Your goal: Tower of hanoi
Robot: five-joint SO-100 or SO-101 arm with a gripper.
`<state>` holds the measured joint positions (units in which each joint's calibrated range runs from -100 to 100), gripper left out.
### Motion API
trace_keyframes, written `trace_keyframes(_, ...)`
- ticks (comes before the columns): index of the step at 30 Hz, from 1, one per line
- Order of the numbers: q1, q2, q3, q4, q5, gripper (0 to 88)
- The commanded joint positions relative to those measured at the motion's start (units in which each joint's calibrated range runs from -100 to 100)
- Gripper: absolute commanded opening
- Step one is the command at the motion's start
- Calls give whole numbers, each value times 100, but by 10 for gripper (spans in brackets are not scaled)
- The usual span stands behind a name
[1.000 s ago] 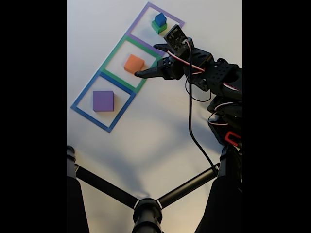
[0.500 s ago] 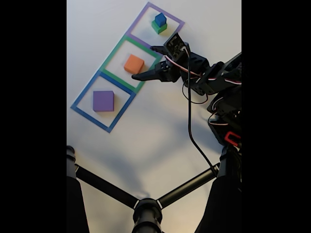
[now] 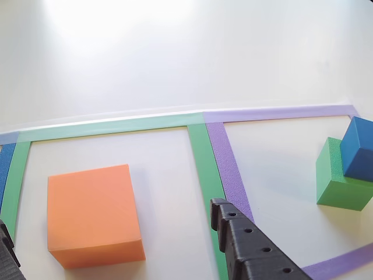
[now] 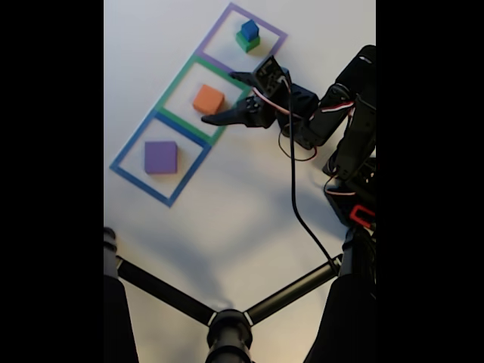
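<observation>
In the fixed view the orange block [image 4: 208, 99] lies in the green tape square [image 4: 178, 82]. The flat purple block [image 4: 160, 157] sits in the blue tape square [image 4: 133, 139]. The small blue cube [image 4: 249, 30] rests on the green block [image 4: 246, 44] inside the purple tape square [image 4: 261, 20]. My gripper [image 4: 218, 98] is open just right of the orange block, one finger on each side of it. The other view shows the orange block [image 3: 93, 216] between the open gripper's [image 3: 111, 217] black fingers [image 3: 247, 248], with the green block [image 3: 337, 182] and blue cube [image 3: 358, 149] at the right.
The arm's folded body [image 4: 352, 136] and a dangling black cable [image 4: 293, 189] occupy the right side of the white table. A black stand with angled bars [image 4: 227, 325] crosses the bottom of the fixed view.
The gripper has slid left toward the orange block, staying open. The arm's elbow has folded upward at the right. The blocks have not moved.
</observation>
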<state>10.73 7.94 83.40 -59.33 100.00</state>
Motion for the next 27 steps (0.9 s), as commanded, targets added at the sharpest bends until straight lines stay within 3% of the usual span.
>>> trace_keyframes(1, -101, 191, -167, -344, 0, 410)
trace_keyframes(27, -307, 1345, -767, -999, 0, 391)
